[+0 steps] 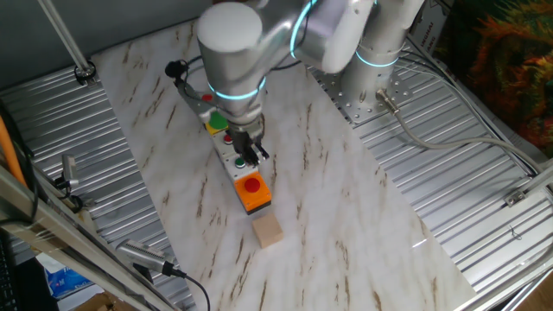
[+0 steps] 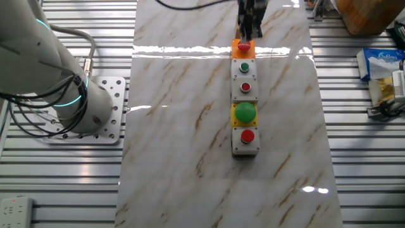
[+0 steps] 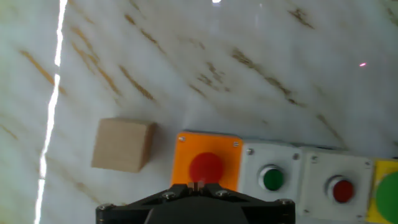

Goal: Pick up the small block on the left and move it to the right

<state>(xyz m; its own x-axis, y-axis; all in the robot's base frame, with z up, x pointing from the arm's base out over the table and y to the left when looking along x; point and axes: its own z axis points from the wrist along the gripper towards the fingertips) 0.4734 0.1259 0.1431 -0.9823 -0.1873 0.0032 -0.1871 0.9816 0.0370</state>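
Observation:
The small block [image 1: 267, 230] is a plain tan wooden cube lying on the marble board just beyond the orange box [image 1: 254, 193] with a red button. In the hand view the block [image 3: 122, 145] lies left of the orange box [image 3: 207, 167], a small gap between them. My gripper [image 1: 251, 155] hangs over the row of button boxes, above the orange box and short of the block. Its fingertips [image 3: 196, 185] are pressed together with nothing between them. In the other fixed view the gripper [image 2: 249, 28] stands behind the orange box [image 2: 243, 48] and the block is hidden.
A row of white button boxes [image 2: 245, 101] with red and green buttons runs from the orange box along the marble board [image 2: 177, 126]. Ribbed metal table [image 1: 484, 207] surrounds the board. The arm's base [image 1: 380, 78] stands at the back.

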